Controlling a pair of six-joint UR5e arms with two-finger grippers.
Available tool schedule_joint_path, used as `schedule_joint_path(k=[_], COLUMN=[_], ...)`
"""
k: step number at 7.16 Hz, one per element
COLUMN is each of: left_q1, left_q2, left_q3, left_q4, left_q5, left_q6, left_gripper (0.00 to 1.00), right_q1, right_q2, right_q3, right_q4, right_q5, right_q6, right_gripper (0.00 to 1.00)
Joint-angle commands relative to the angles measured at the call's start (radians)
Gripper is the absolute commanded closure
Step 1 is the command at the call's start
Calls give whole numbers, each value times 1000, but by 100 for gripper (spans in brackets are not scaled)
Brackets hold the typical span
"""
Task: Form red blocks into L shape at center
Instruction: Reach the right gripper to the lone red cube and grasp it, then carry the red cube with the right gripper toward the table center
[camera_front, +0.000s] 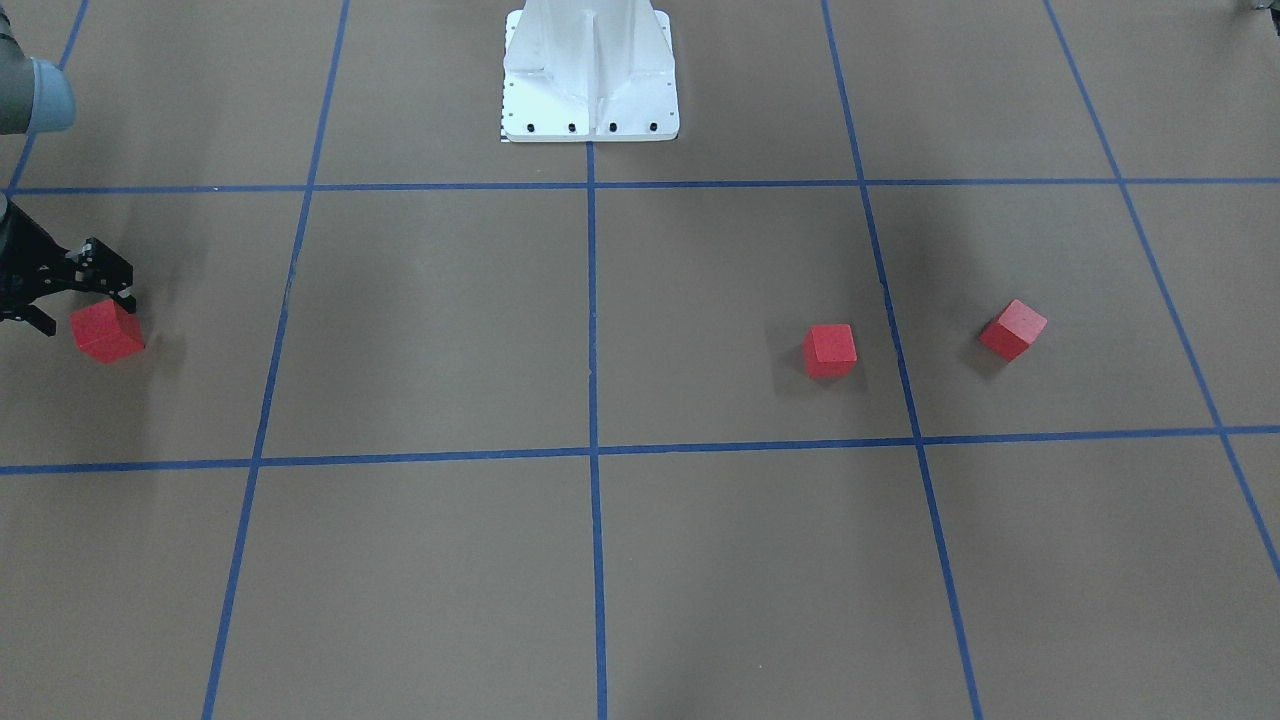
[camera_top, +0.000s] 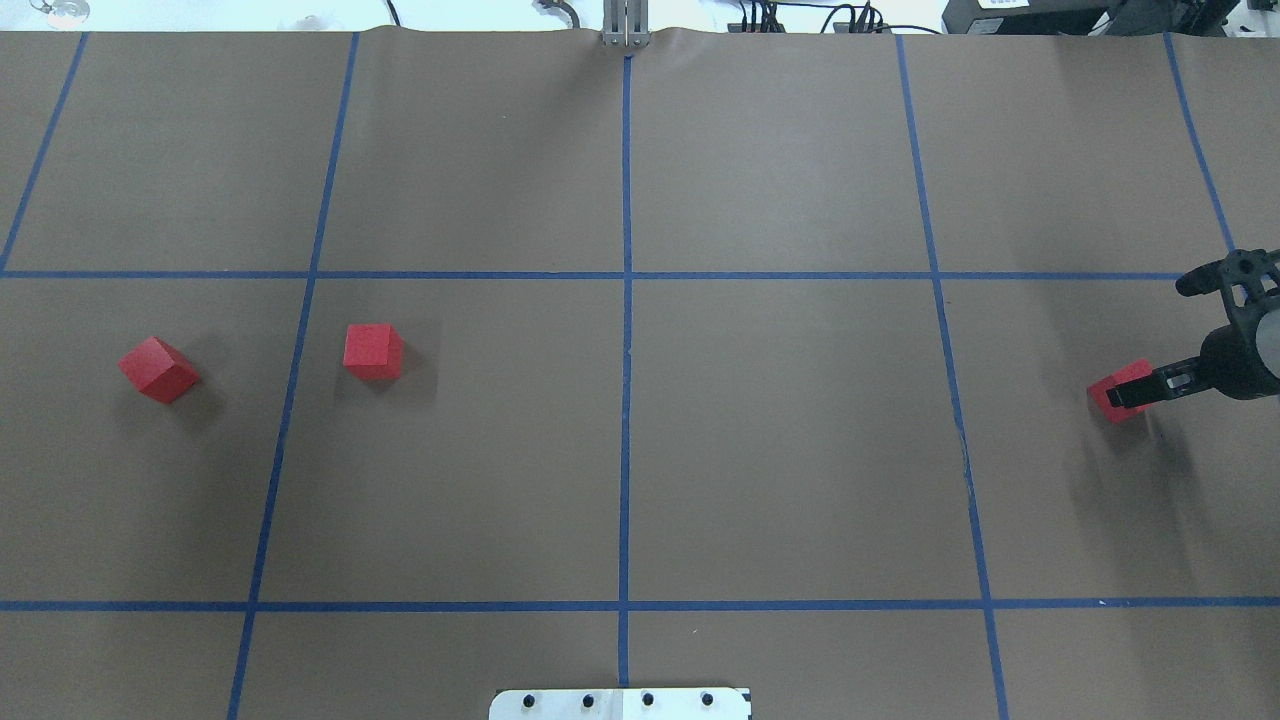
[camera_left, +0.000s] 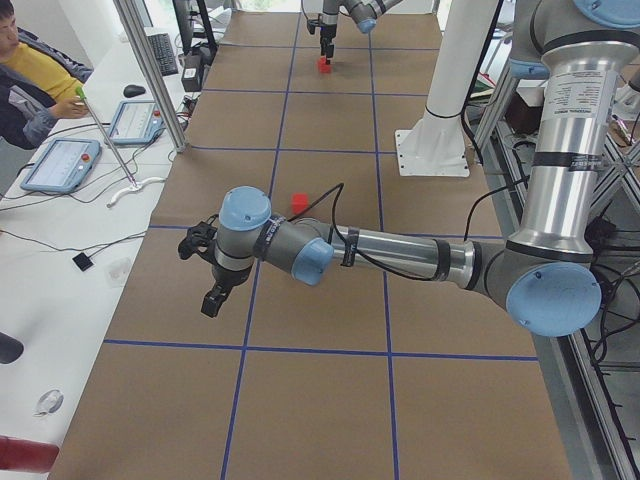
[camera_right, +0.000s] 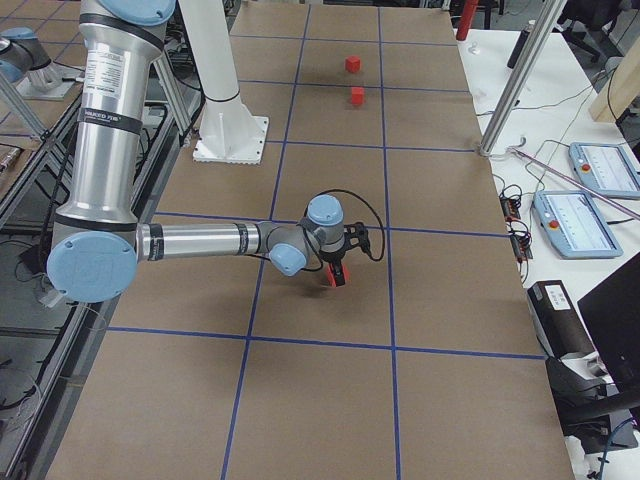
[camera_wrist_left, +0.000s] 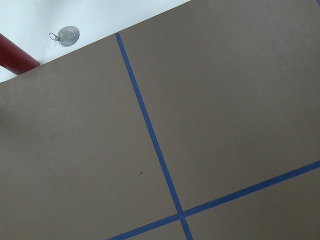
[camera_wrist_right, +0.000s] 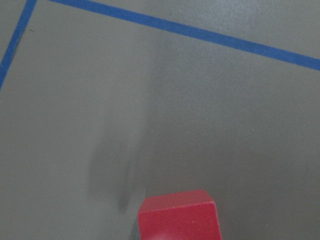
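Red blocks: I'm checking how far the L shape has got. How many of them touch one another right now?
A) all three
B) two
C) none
C: all three stand apart. The outer left block and the inner left block sit in separate grid squares on the robot's left half. The third block is far out on its right, at the right gripper.

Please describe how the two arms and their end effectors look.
The left arm and right arm are silver tubes with grey joints and light blue round caps; each thickest tube bears a printed label. The left end effector and right end effector are black, two-fingered, each fed by a thin black cable.
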Motion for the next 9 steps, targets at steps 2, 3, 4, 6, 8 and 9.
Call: schedule_joint_path(k=[2, 3, 4, 6, 8, 9], left_q1=[0, 0, 0, 0, 0, 0], left_q2=[0, 0, 0, 0, 2, 2], left_q3=[-2, -2, -2, -2, -2, -2], left_q4=[0, 0, 0, 0, 0, 0], left_q5=[0, 0, 0, -2, -2, -2], left_q6=[0, 0, 0, 0, 0, 0], left_gripper=[0, 0, 0, 0, 0, 0], right_q1=[-5, -5, -5, -2, -4, -31], right_q2=[33, 38, 41, 88, 235, 350], right_q3=[-19, -21, -19, -7, 1, 2], right_q4=[0, -1, -1, -9, -106, -203], right_q5=[-1, 1, 1, 10, 9, 3], right_q6=[-7, -10, -30, -29, 40, 154], right_gripper=[20, 52, 95, 100, 100, 100])
